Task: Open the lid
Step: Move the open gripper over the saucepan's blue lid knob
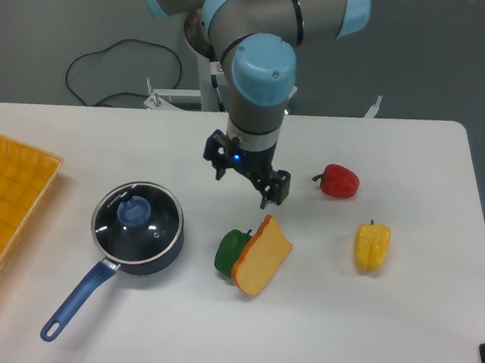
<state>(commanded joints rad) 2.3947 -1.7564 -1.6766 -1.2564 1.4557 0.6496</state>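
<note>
So far nothing of the task looks done: the lid (138,217) sits flat on the dark blue saucepan (164,251) at the left of the white table (399,331), its blue knob (134,212) untouched. The gripper (247,185) hangs to the right of the pan and a little farther back, apart from it, fingers spread wide and holding nothing. It is just beyond the bread slice (262,255) and green pepper (230,250). Reaching, grasping the knob and lifting all remain.
</note>
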